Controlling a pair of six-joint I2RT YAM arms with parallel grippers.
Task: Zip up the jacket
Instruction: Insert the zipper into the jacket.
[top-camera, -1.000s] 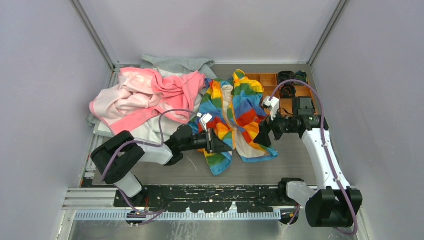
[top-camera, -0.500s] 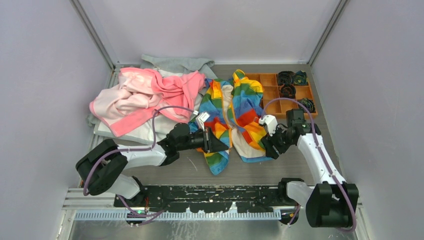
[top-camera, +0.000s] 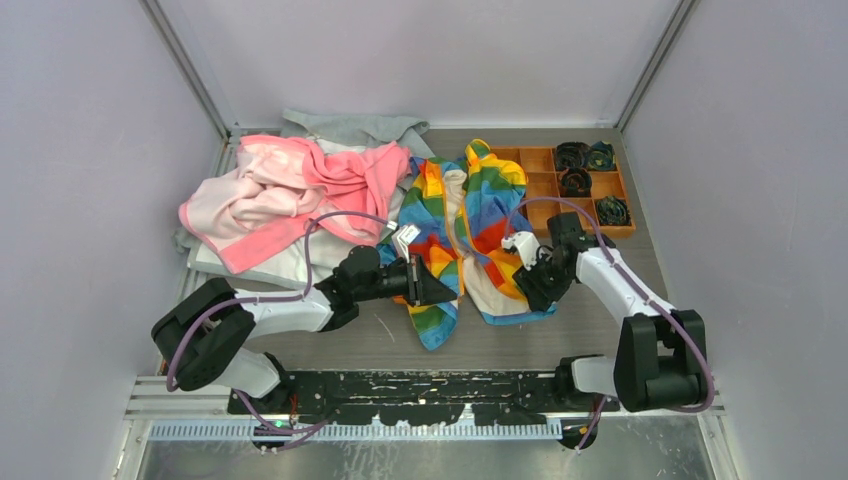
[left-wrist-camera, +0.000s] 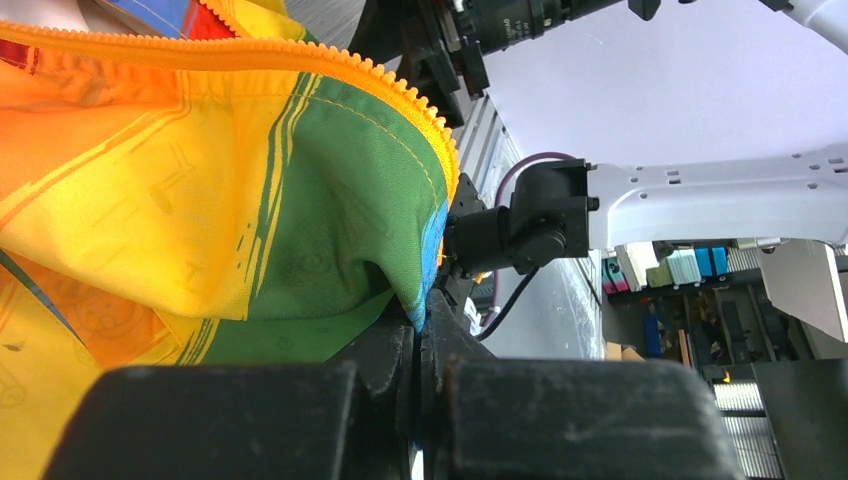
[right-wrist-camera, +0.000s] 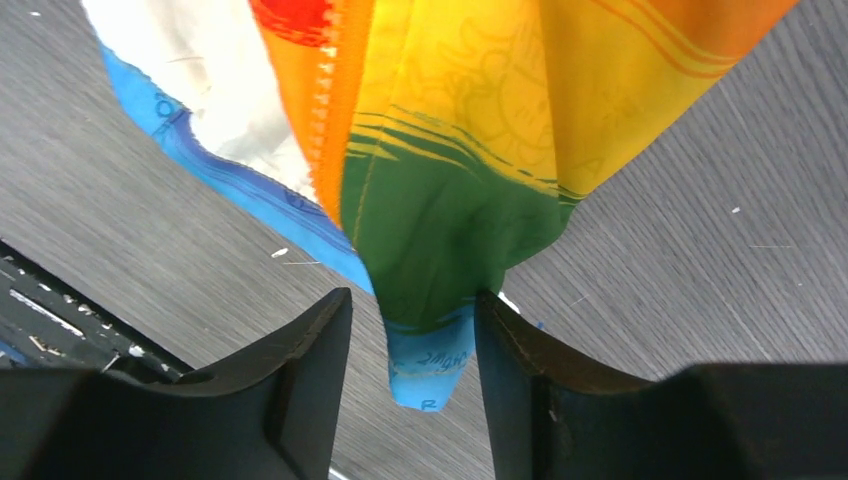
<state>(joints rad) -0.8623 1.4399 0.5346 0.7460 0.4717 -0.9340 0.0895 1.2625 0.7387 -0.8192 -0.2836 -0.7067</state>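
The rainbow-striped jacket (top-camera: 470, 215) lies open on the table, cream lining showing. My left gripper (top-camera: 440, 290) is shut on the green and blue lower edge of the jacket's (left-wrist-camera: 300, 180) left front, just below the orange zipper teeth (left-wrist-camera: 300, 60). My left gripper's (left-wrist-camera: 420, 330) fingers press together on the cloth. My right gripper (top-camera: 530, 285) is at the lower right front. In the right wrist view the jacket (right-wrist-camera: 460, 200) hangs with its blue hem corner between the parted fingers of my right gripper (right-wrist-camera: 412, 340). The cloth brushes the right finger (right-wrist-camera: 510, 340). The zipper tape (right-wrist-camera: 335, 120) runs above.
A pink garment (top-camera: 290, 190) is heaped at the left, with a grey garment (top-camera: 350, 128) behind it. An orange compartment tray (top-camera: 540, 185) holding black parts stands at the back right, close to my right arm. Walls close in on three sides.
My right arm has moved down to the jacket's lower right hem, and its jaws have narrowed around the blue corner. My left gripper stays shut on the jacket.
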